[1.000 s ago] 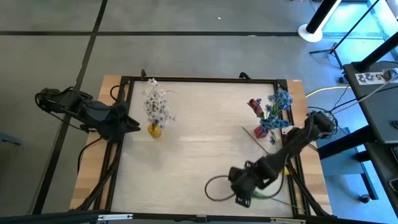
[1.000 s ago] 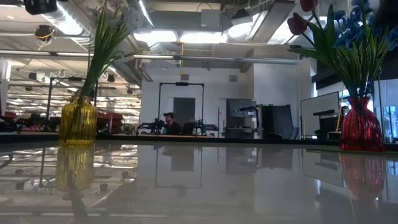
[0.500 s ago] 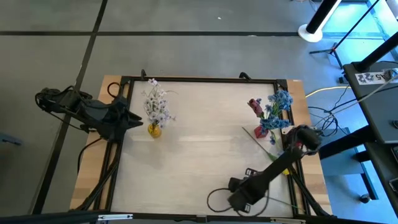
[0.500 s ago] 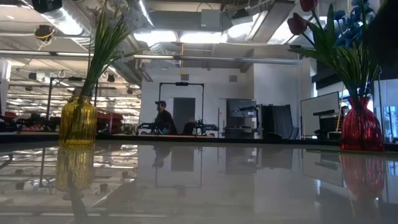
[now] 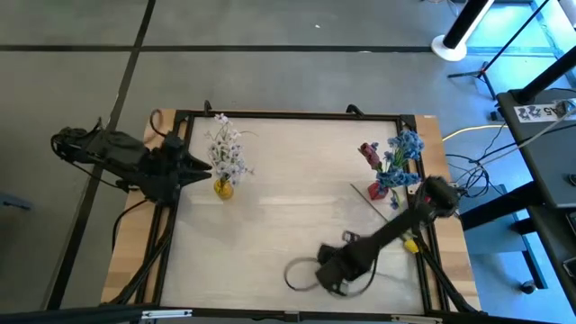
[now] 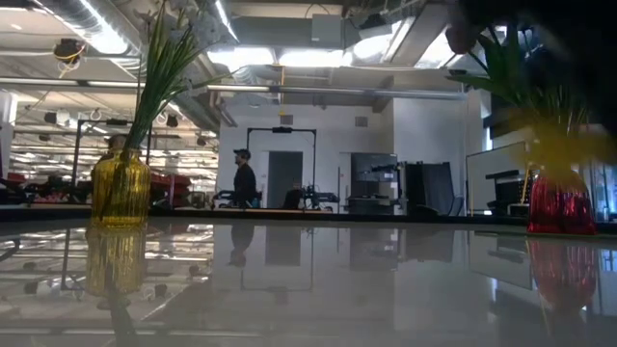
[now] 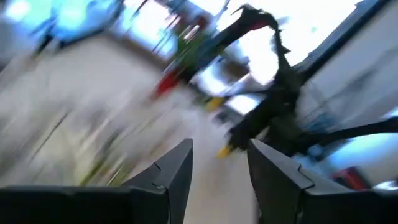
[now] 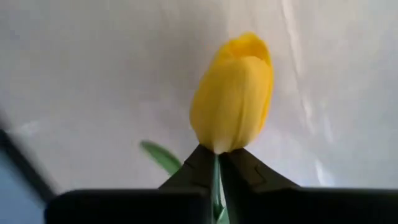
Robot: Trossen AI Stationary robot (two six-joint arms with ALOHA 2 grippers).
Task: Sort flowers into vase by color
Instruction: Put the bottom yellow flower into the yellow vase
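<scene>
A yellow tulip (image 8: 233, 93) sits just past the fingertips of my right gripper (image 8: 216, 152), which is shut on it near the table's near edge (image 5: 328, 273). In the low view the tulip is a yellow blur (image 6: 561, 145) in front of the red vase (image 6: 559, 204). The red vase (image 5: 380, 191) holds blue flowers (image 5: 407, 147) and a dark red tulip (image 5: 368, 153). The yellow vase (image 5: 223, 187) holds white sprigs (image 5: 225, 148). My left gripper (image 7: 219, 174) is open and stands just left of the yellow vase (image 5: 200, 167), touching nothing. My right gripper pinches the tulip's green stem (image 8: 216, 167) between its two fingertips, right below the bloom. The bloom sticks out beyond the fingertips. A green leaf (image 8: 160, 157) shows beside the fingers. In the low view the tulip is clear of the table top.
A green stem (image 5: 373, 203) lies on the table in front of the red vase. A small yellow thing (image 5: 411, 243) lies by the right frame rail. A cable loop (image 5: 301, 275) trails from my right wrist. A black frame (image 5: 288, 115) edges the table. A person walks in the room behind.
My right gripper has gone toward the table's left along the near edge, and the yellow tulip has come into the low view in front of the red vase. My left gripper has gone toward the table's right, closer to the yellow vase.
</scene>
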